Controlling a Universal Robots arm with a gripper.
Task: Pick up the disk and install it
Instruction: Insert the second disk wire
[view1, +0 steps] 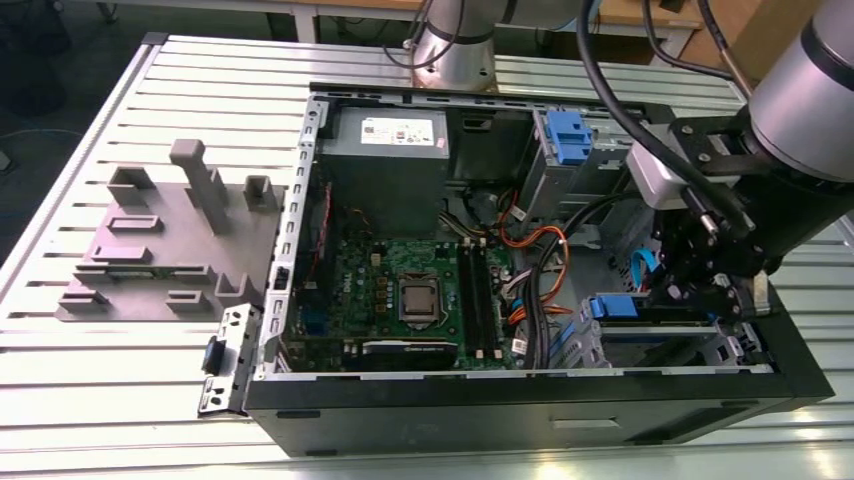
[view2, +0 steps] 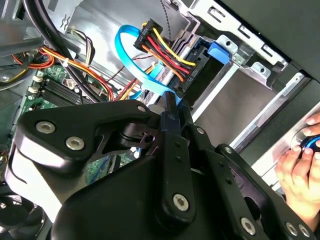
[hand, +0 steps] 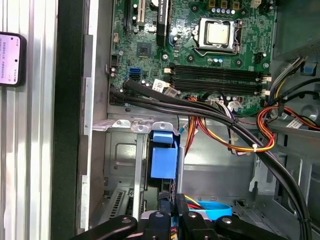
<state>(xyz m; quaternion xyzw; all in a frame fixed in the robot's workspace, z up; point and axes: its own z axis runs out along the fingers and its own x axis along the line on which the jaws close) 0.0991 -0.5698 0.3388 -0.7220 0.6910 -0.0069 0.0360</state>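
Observation:
The disk (view1: 650, 325) sits on edge in the drive bay at the near corner of the open computer case (view1: 314, 250), on the exterior view's right. Its blue plastic frame end (hand: 163, 161) shows in the first wrist view. My gripper (view1: 703, 300) hangs down into that bay, right over the disk's far end. In both wrist views the black fingers (view2: 170, 130) are nearly shut, tips (hand: 175, 207) closed on a blue ribbon cable (view2: 135, 55). The cable is held between them. The bay walls hide the disk's label.
Bundles of coloured and black cables (hand: 235, 130) cross the case beside the bay. The motherboard (view1: 400, 290) fills the case floor, with a grey box (view1: 387, 135) at the back. A grey fixture (view1: 160, 240) stands on the slatted table. A person's hand (view2: 297, 172) rests outside the case.

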